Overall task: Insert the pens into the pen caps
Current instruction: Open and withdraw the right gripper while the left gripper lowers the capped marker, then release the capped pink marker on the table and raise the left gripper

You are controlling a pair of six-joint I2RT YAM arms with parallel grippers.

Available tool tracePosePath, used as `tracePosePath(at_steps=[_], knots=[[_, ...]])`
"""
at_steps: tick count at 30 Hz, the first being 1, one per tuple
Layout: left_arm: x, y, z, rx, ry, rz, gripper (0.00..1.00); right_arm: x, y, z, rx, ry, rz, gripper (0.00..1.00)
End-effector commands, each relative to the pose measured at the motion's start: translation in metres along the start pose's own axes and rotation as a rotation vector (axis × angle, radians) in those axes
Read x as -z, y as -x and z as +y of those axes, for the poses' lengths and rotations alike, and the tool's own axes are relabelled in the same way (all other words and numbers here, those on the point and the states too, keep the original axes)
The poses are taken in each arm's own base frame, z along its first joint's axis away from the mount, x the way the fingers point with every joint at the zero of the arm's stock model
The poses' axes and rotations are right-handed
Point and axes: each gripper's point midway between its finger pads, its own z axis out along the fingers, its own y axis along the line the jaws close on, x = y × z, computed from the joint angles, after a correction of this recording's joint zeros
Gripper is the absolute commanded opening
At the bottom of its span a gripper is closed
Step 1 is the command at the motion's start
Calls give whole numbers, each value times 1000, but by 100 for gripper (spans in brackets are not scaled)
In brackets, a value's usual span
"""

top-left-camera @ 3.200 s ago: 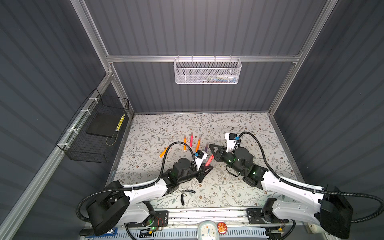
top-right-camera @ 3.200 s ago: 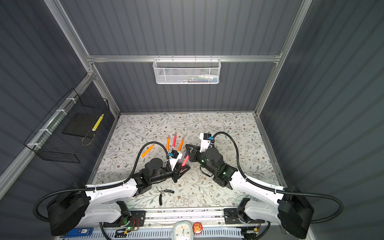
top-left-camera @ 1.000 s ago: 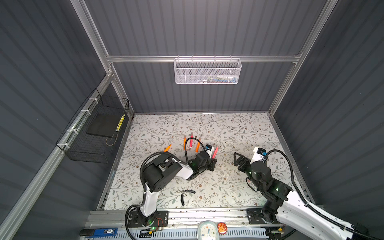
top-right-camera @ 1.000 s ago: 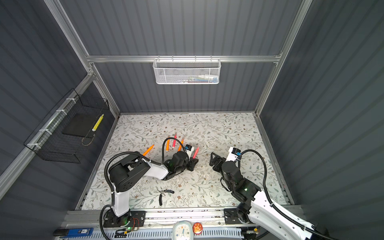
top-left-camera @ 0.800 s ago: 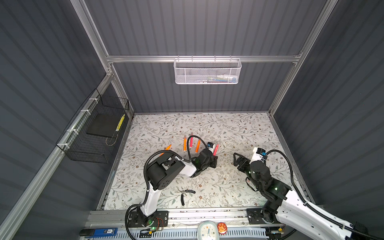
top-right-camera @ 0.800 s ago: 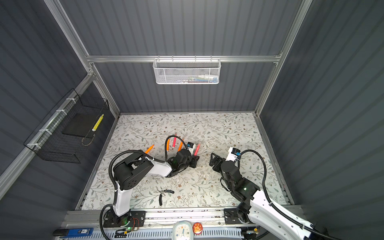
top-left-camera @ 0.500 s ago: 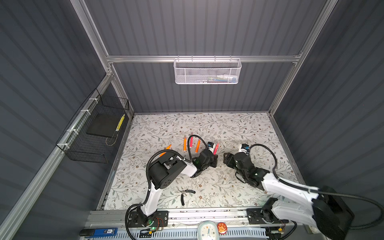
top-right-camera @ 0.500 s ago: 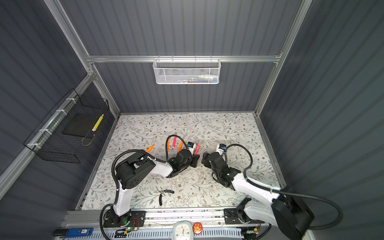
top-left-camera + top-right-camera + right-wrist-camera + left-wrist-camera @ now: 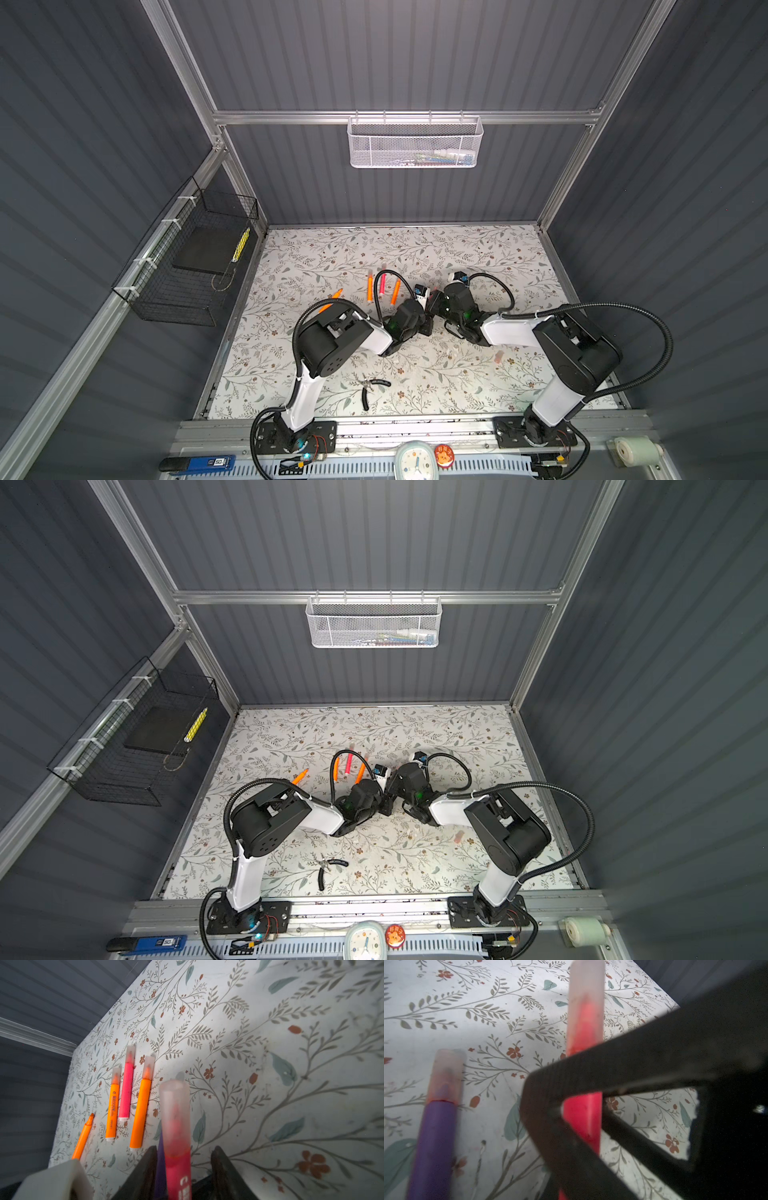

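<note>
Top view: right gripper [image 9: 438, 300] has swung in to meet left gripper [image 9: 428, 311] just beyond the pliers [image 9: 372, 388].
L wrist view: left gripper clamped on pink-red pen [image 9: 582, 1118], held off the mat [image 9: 446, 1012]; cap [image 9: 585, 991] already over tip.
R wrist view: right fingers [image 9: 220, 1165] have narrowed but stand apart, flanking pen, no contact visible.
Judged: cap press-home or handover next; one orange pen [image 9: 83, 1138] uncapped.
</note>
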Motion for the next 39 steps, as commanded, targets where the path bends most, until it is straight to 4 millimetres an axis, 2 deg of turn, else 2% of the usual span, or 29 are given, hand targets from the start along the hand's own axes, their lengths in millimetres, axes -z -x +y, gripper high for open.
tracePosePath(at_steps=[1, 4, 5, 7, 9, 10, 13, 14, 15, 21, 24, 28, 31, 34, 36, 39], knots=[[-1, -48, 15, -24, 39, 155, 0, -3, 1, 8, -21, 39, -2, 37], [-3, -46, 12, -24, 30, 154, 2, -5, 2, 6, -16, 29, -1, 27], [-2, -45, 12, -24, 27, 152, 6, -5, 2, 6, -14, 23, -2, 24], [1, -41, 10, -21, 20, 139, 23, -7, 3, 1, -13, 1, -2, 20], [9, -36, 9, -26, 19, 117, 54, -8, 6, -3, -14, -21, -4, 17], [12, -33, 9, -26, 21, 109, 61, -8, 6, -5, -13, -30, -1, 16], [27, -22, 6, -38, 14, 77, 71, -11, 7, -11, 5, -72, 7, 15], [33, -18, 5, -40, 11, 67, 91, -12, 8, -14, 12, -93, 11, 15], [38, -15, 3, -44, 8, 58, 99, -14, 8, -18, 15, -113, 14, 14], [75, 3, 3, -44, 26, 23, 99, -31, 0, -31, 34, -198, 74, 13], [99, 14, 15, -58, 111, -1, 99, -37, -4, -34, 40, -224, 95, 13], [149, 37, 64, -63, 436, -33, 99, -45, -11, -39, 53, -257, 132, 12], [199, 50, 106, -42, 692, -65, 99, -48, -15, -40, 53, -261, 149, 14], [239, 49, 157, 46, 879, -80, 99, -48, -15, -41, 55, -274, 154, 24], [255, 39, 191, 135, 948, -52, 99, -47, -15, -41, 58, -284, 155, 25], [252, 26, 210, 196, 954, 1, 99, -45, -14, -44, 57, -300, 157, 33]])
